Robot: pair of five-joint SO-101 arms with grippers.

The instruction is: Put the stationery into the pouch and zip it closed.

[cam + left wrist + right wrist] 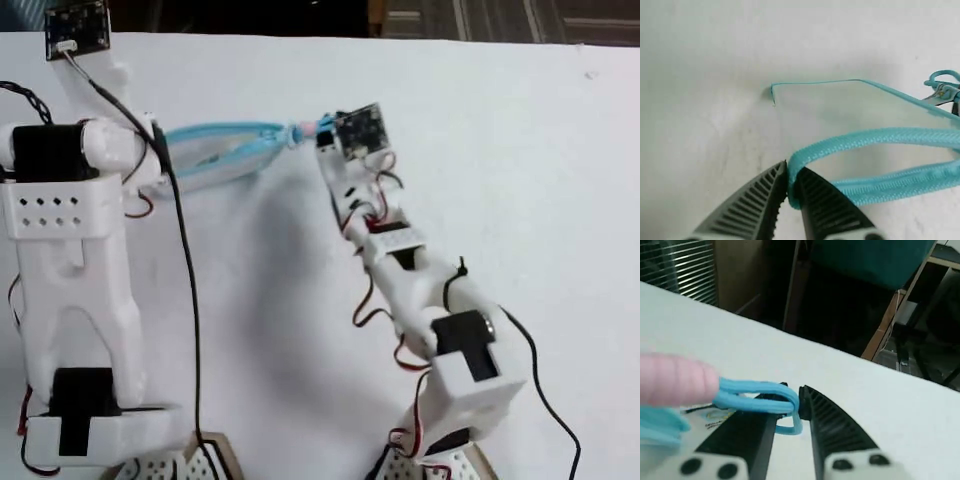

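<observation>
A clear pouch (215, 152) with a teal zipper lies at the back of the white table (500, 150), between the two arms. In the left wrist view my left gripper (788, 185) is shut on the end of the pouch's teal zipper tape (875, 137), whose two sides stand apart. At the pouch's (855, 105) other end my right gripper (799, 400) is shut on the teal loop of the zipper pull (760, 397), beside a pink bead (675, 380). From above, the right gripper (318, 138) sits at the pull (300, 132). What is inside the pouch I cannot make out.
A small camera board (76, 27) sits at the back left, and its black cable (186, 260) runs down past the left arm (70, 210). The table's far edge (420, 40) lies just behind the pouch. Dark furniture stands beyond it.
</observation>
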